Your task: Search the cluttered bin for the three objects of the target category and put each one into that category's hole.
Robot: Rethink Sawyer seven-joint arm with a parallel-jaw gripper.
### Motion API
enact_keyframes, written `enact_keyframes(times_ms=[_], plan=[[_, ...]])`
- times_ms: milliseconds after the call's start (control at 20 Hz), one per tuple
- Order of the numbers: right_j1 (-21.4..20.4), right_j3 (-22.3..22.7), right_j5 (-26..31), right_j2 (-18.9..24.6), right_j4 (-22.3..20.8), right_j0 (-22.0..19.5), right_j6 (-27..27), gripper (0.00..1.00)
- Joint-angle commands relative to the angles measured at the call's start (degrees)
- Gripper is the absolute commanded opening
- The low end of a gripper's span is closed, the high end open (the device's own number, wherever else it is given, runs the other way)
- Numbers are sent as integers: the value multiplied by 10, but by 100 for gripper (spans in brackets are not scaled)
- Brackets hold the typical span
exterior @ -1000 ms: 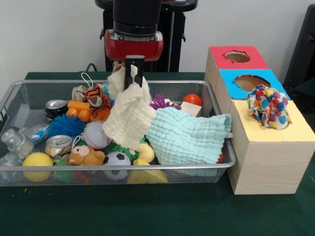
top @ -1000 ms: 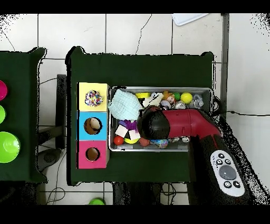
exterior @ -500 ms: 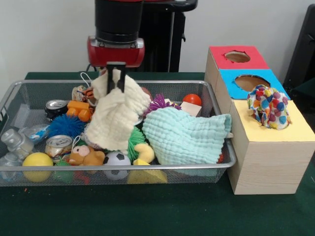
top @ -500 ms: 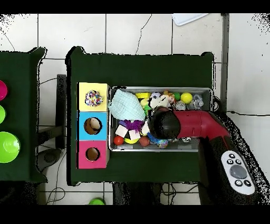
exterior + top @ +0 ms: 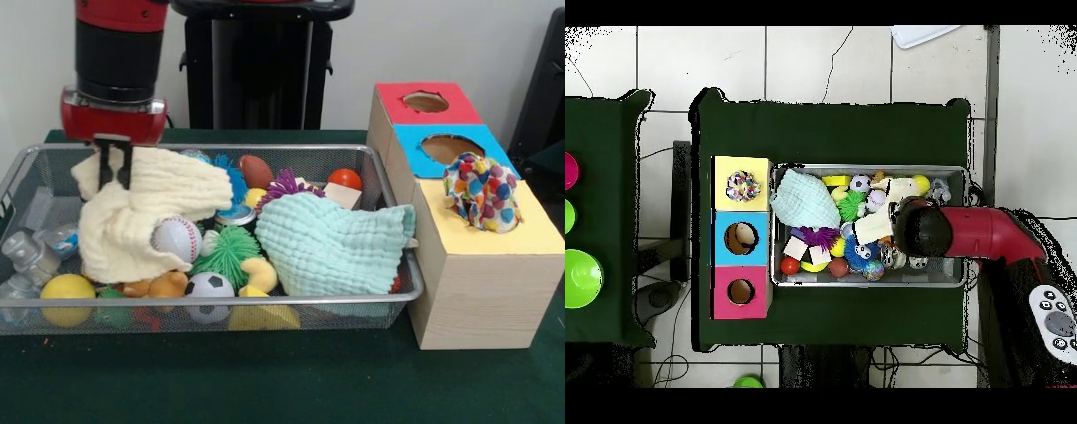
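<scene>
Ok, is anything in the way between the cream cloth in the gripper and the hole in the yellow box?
Yes. Between the cream cloth and the yellow box, a mint cloth lies heaped at the basket's end, and a spotted cloth bulges out of the box's hole, plugging it.

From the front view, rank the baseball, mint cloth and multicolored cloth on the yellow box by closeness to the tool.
1. Baseball, just below and right of the tool.
2. Mint cloth, at the bin's right end.
3. Multicolored cloth, in the yellow box's hole, outside the bin.

Front view slanting down, close; overhead straight down; both share bin (image 5: 353, 300) (image 5: 865, 283).
</scene>
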Motion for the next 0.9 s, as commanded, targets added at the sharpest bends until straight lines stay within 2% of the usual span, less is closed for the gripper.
enact_keyframes(times_ms=[50,350,750,800,900], plan=[[37,-81,81,57,-52,-28,-198,0],[51,-119,101,75,-69,-48,-239,0],[53,-135,113,96,-80,-65,-264,0],[52,-135,116,96,-87,-63,-268,100],[49,-129,113,99,-81,-64,-259,100]])
